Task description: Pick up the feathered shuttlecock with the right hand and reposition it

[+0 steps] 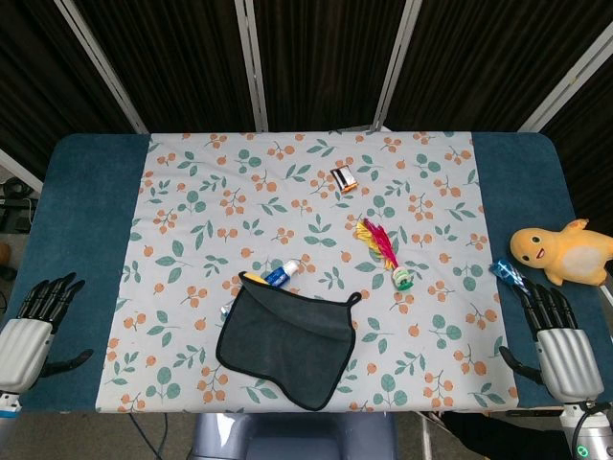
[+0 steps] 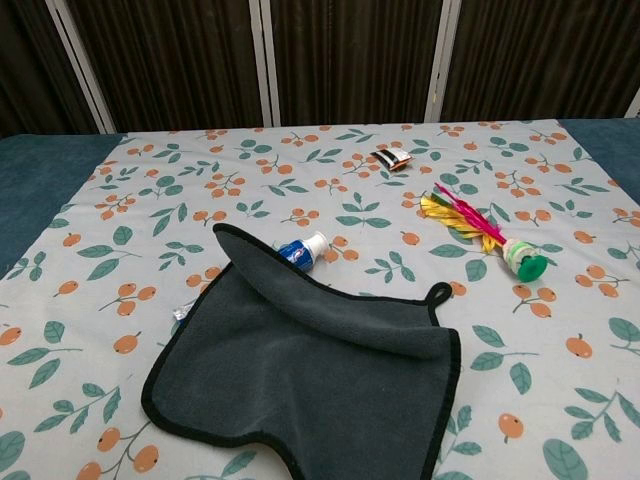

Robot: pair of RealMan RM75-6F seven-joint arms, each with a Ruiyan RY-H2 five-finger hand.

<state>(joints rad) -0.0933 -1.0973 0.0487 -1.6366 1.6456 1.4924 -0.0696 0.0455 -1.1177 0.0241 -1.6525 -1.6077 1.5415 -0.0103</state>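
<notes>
The feathered shuttlecock [image 1: 385, 253] lies on its side on the floral cloth, red and yellow feathers pointing to the far left, green and white base nearest me; the chest view shows the shuttlecock [image 2: 487, 234] at mid right. My right hand [image 1: 557, 333] hovers over the table's near right corner, fingers spread, holding nothing, well to the right of the shuttlecock. My left hand [image 1: 34, 321] hovers over the near left corner, also empty with fingers apart. Neither hand shows in the chest view.
A dark grey towel [image 1: 286, 340] lies near the front middle, partly covering a blue and white tube [image 1: 283, 274]. A small black and orange packet [image 1: 344, 177] lies farther back. A yellow plush toy [image 1: 562, 252] and a blue wrapper [image 1: 508, 274] sit at the right edge.
</notes>
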